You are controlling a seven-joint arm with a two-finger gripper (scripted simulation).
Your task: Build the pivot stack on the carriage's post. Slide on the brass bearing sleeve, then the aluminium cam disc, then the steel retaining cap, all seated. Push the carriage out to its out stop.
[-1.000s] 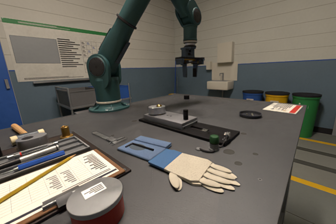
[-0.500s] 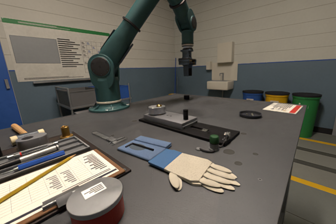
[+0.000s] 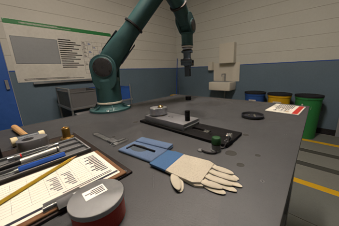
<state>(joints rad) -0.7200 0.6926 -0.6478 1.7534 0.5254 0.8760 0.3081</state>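
The carriage's post is mostly hidden: an aluminium cam disc [image 3: 158,110] sits around it on the grey carriage [image 3: 171,120], and only a brass tip [image 3: 160,106] shows at the top. The carriage rests on a black rail base [image 3: 199,131], toward its far-left end. A short black peg [image 3: 187,115] stands on the carriage's right part. A small dark cap-like piece [image 3: 188,97] lies near the far table edge. My gripper [image 3: 187,72] hangs high above that piece, open and empty. A second brass sleeve [image 3: 65,132] and a grey ring [image 3: 31,141] sit at the near left.
A tool tray [image 3: 34,157] with pens lies at the near left. Beside it are a clipboard [image 3: 50,184], a red tin [image 3: 96,204], a mallet [image 3: 18,132] and calipers [image 3: 110,138]. A glove [image 3: 199,174], a blue pad [image 3: 146,148], a green-knobbed clamp [image 3: 215,145] and a dark dish [image 3: 252,115] lie around the rail.
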